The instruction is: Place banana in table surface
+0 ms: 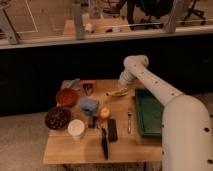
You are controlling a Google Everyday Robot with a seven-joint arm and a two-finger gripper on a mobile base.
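The banana [117,92], small, pale yellow and slightly curved, is held just above the light tan table surface [125,147] near its far edge, just left of the green tray. My gripper [122,83] is at the end of the white arm, directly above and behind the banana and closed on it. It holds the fruit.
A green tray [149,114] lies at the right. A fork [129,120], orange fruit [104,113], blue object [89,105], red bowl [66,96], dark bowl [57,118], white cup [76,128] and black items [112,129] fill the table's middle and left.
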